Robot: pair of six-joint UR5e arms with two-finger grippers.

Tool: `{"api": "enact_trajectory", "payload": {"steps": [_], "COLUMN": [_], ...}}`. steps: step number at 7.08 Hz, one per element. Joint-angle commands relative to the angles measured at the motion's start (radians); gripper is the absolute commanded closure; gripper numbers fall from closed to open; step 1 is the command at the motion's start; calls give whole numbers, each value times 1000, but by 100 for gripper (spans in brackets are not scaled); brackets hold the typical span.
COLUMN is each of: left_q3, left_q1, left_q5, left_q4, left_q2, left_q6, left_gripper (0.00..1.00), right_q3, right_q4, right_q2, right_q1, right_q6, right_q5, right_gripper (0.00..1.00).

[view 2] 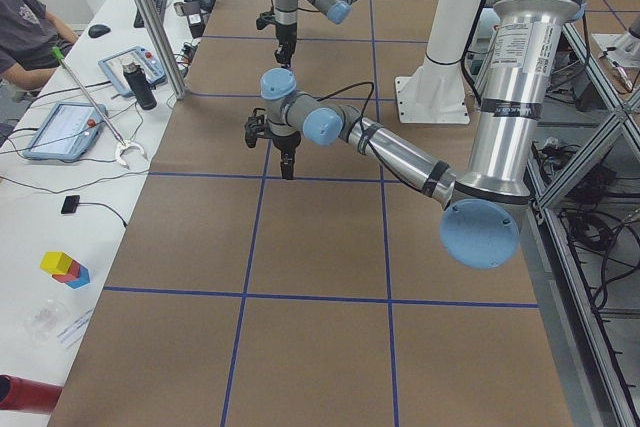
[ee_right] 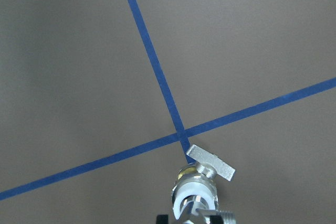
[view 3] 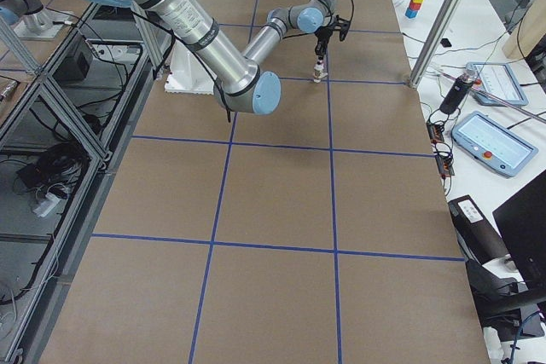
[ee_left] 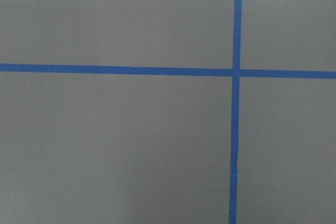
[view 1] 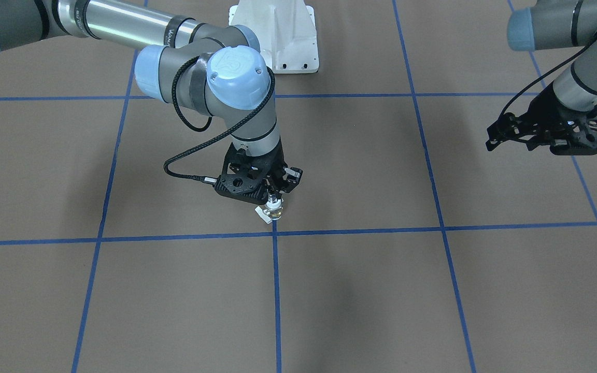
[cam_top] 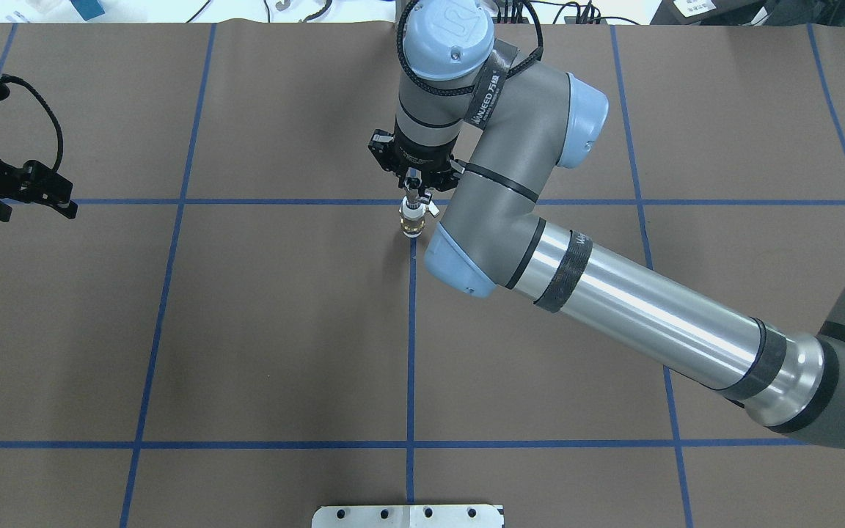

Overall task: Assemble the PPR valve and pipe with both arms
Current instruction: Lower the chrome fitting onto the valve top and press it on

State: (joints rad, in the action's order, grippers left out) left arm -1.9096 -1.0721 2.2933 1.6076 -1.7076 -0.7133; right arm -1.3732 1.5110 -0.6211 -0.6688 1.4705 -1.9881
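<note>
a: what does the scene show?
b: a brown table [view 1: 360, 290] divided into large squares by blue tape lines [view 1: 276, 295], seen from several cameras around and above it.

a: where is the valve?
b: the small white plastic valve with a brass-coloured middle and a flat lever handle [view 1: 272, 208] hangs upright under the right gripper [view 1: 276, 196], near the middle of the table. it sits just on the robot's side of a crossing of two tape lines. the lever sticks out sideways near the valve's lower end. i cannot tell whether that lower end touches the table.

a: how is it held?
b: the right gripper points straight down, its two fingers drawn in narrowly and clamped on the valve's top end. in the right wrist view the valve sits at the bottom edge, with the tape crossing just beyond it.

a: and the pipe?
b: a bit of silvery metal shows between the fingers at the valve's top, but it is too small for me to say that it is the shiny silver metal pipe fitting.

a: what about the other side?
b: the left gripper [view 1: 511, 141] hovers well apart from the valve, toward the robot's left edge of the table. its fingers look spread apart with nothing between them. its wrist view shows only table surface and two crossing tape lines.
</note>
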Motion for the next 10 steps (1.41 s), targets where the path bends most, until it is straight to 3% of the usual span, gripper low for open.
{"api": "enact_trajectory", "payload": {"steps": [1, 7, 8, 9, 10], "left_q3": [0, 0, 0, 0, -2], "left_q1": [0, 0, 0, -2, -3], "left_q5": [0, 0, 0, 0, 0], "left_q4": [0, 0, 0, 0, 0], "left_q2": [0, 0, 0, 0, 0], "left_q6": [0, 0, 0, 0, 0], "left_gripper": [0, 0, 0, 0, 0], "right_q3": [14, 16, 16, 16, 16], "right_q4": [-21, -22, -22, -22, -22], "right_q2": [1, -2, -2, -2, -2], "right_q1": [3, 3, 5, 3, 3], "right_q6": [1, -1, -1, -1, -1], "right_q5": [2, 0, 2, 0, 2], "right_gripper": [100, 100, 80, 66, 59]}}
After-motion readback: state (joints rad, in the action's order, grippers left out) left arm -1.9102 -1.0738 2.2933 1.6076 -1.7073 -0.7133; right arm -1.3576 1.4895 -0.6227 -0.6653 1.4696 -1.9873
